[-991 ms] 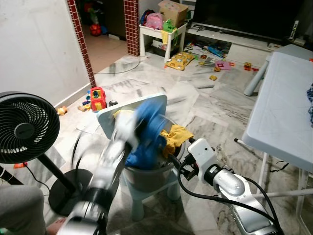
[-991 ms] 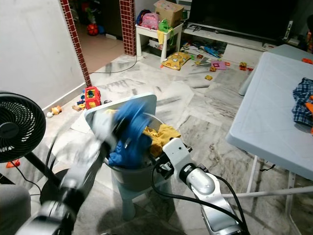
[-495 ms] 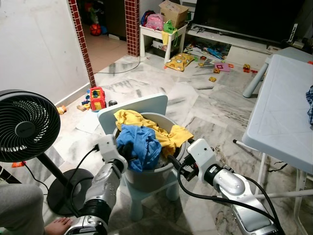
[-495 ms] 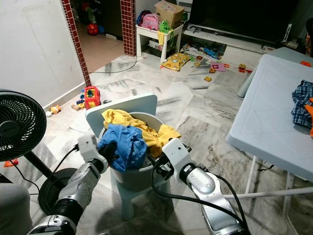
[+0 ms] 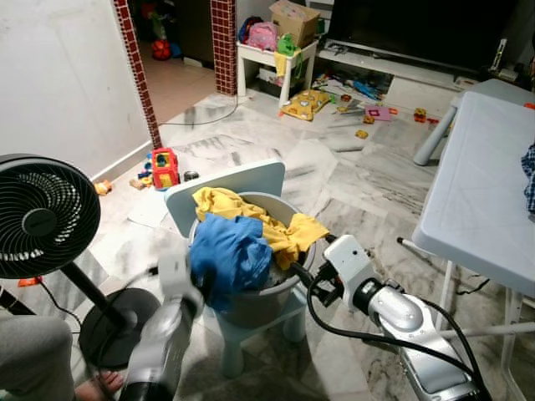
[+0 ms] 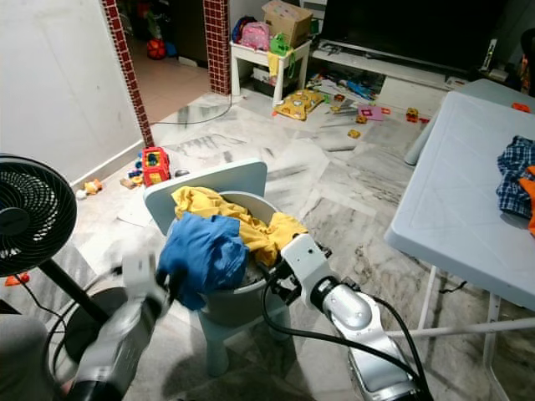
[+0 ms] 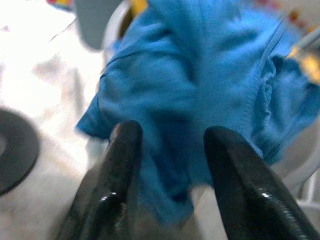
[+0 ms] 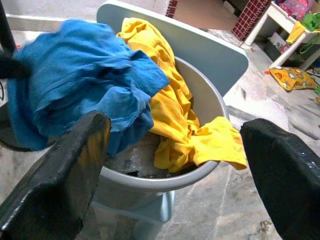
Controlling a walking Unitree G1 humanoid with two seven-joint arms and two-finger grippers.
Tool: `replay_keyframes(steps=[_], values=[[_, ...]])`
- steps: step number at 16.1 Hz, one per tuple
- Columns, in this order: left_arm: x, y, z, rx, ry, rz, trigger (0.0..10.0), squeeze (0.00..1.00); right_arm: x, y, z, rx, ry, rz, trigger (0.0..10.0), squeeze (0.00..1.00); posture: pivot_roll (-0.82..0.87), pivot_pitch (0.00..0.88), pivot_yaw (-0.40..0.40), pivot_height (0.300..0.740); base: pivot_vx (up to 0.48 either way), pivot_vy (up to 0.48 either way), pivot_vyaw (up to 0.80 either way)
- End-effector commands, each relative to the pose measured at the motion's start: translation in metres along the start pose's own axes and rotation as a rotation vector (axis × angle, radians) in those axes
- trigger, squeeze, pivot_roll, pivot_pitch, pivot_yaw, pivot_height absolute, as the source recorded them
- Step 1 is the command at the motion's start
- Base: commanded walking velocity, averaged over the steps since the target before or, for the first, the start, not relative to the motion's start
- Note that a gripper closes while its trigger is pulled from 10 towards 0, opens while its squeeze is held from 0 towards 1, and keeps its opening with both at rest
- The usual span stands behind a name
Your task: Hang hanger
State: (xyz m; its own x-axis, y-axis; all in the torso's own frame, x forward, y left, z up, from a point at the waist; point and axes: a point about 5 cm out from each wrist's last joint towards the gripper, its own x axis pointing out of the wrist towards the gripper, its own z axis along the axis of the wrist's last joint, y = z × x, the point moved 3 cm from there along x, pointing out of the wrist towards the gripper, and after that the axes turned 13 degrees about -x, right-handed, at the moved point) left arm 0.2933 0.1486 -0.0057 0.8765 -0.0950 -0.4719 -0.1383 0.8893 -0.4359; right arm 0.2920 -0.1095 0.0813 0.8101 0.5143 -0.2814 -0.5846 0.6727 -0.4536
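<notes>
No hanger can be made out. A grey bucket (image 5: pixel 251 305) stands on a pale blue child's chair (image 5: pixel 226 180), holding a blue garment (image 5: pixel 230 255) and a yellow garment (image 5: pixel 284 230). My left gripper (image 5: pixel 199 280) is at the bucket's left side, blurred by motion. In the left wrist view its fingers (image 7: pixel 125 150) have the blue garment (image 7: pixel 190 90) bunched between them. The blue garment hangs out over the left rim. My right gripper (image 5: pixel 299 274) stands wide open at the bucket's right rim, its fingers (image 8: pixel 75 165) clear of the clothes.
A black standing fan (image 5: pixel 42 217) is close on the left, and a person's leg (image 5: pixel 25 359) is below it. A white folding table (image 5: pixel 485 184) with a plaid cloth (image 6: pixel 514 180) is on the right. Toys (image 5: pixel 167 167) lie on the marble floor beyond.
The left arm came down from over the bucket to its left side and now pulls back left. The blue garment has been dragged out over the rim. The right arm barely moved.
</notes>
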Motion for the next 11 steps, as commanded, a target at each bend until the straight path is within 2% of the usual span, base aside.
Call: replay_keyframes(steps=[1, 2, 5, 7, 11], values=[[-0.003, 0.001, 0.003, 0.043, -0.001, 0.013, 10.0, 1.0, 0.001, -0.003, 0.002, -0.011, -0.004, -0.004, 10.0, 0.0, -0.17, 0.0, -0.038, 0.74, 0.0, 0.0, 0.0], [-0.009, 0.008, 0.001, 0.067, 0.007, 0.04, 10.0, 1.0, 0.001, -0.003, 0.002, -0.012, -0.005, -0.002, 10.0, 0.0, -0.17, 0.0, -0.039, 0.74, 0.0, 0.0, 0.0], [-0.018, 0.013, 0.002, 0.096, 0.012, 0.061, 10.0, 1.0, 0.003, -0.004, 0.002, -0.013, -0.006, -0.002, 10.0, 0.0, -0.16, 0.0, -0.041, 0.74, 0.0, 0.0, 0.0], [-0.015, 0.017, 0.005, 0.078, 0.014, 0.078, 10.0, 1.0, 0.004, -0.003, 0.003, -0.012, -0.009, -0.002, 10.0, 0.0, -0.17, 0.0, -0.039, 0.74, 0.0, 0.0, 0.0], [-0.011, 0.011, 0.013, 0.065, 0.001, 0.055, 10.0, 1.0, 0.003, -0.004, 0.001, -0.011, -0.006, -0.008, 10.0, 0.0, -0.17, 0.0, -0.032, 0.74, 0.0, 0.0, 0.0]])
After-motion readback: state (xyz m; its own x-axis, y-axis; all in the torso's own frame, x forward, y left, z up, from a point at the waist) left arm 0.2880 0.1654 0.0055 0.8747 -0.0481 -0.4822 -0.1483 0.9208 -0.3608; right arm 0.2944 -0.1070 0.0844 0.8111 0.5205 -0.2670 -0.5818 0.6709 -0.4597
